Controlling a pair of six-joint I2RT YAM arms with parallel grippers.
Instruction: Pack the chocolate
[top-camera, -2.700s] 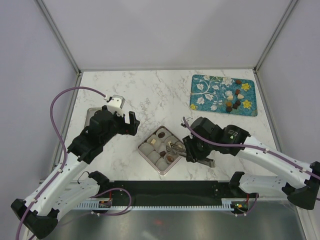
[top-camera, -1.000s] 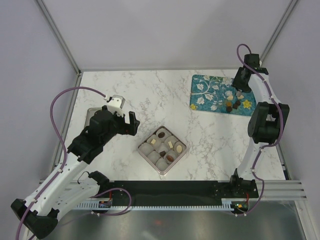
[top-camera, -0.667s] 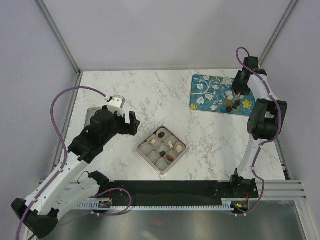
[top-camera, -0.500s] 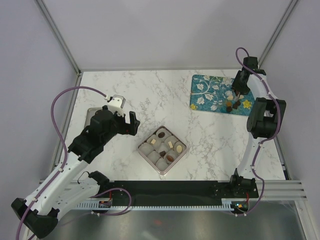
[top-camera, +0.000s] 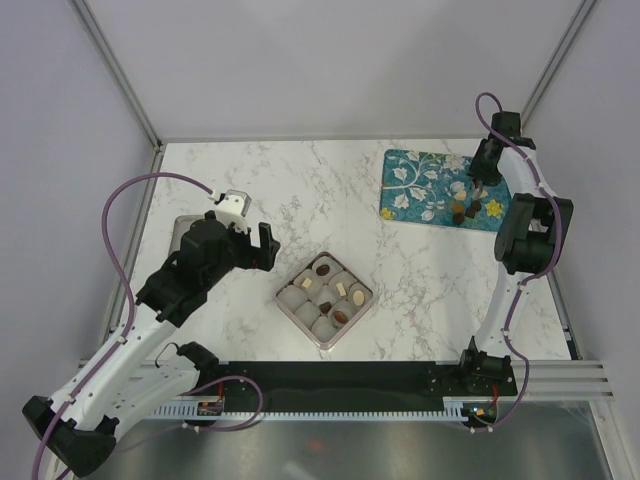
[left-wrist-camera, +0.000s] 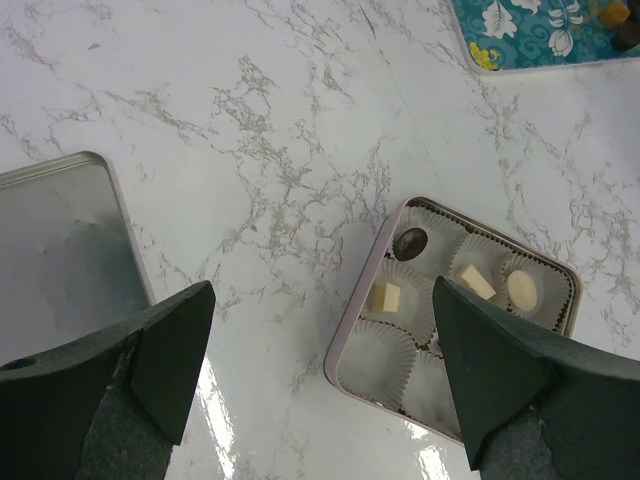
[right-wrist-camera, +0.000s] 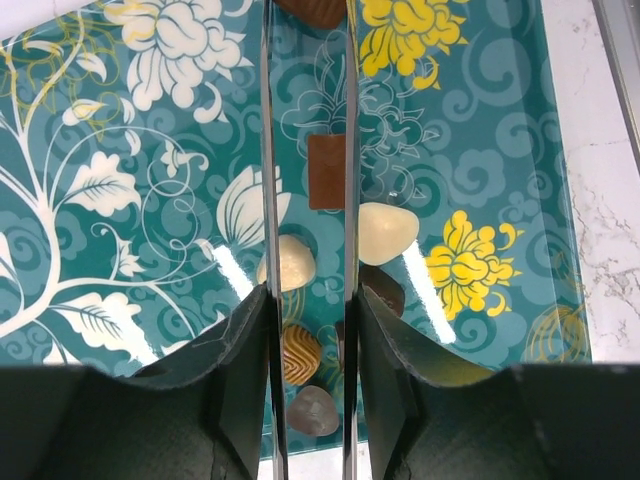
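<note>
Right wrist view: over the teal mat (right-wrist-camera: 480, 120), mind the cream candies (right-wrist-camera: 388, 232) crowding its near side. Farther in on the mat, centre the half-open, empty right end effector (right-wrist-camera: 307, 120) on the brown square chocolate (right-wrist-camera: 327, 172), shifting toward the nearly touching finger, then close gently. Off the mat, left end effector (left-wrist-camera: 320, 285) wide open, empty.

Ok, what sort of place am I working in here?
Probably a lab test cell, not a kitchen: a marble-look table boxed in by plain panels on metal posts, with a teal mat of chocolates staged on it.
</note>
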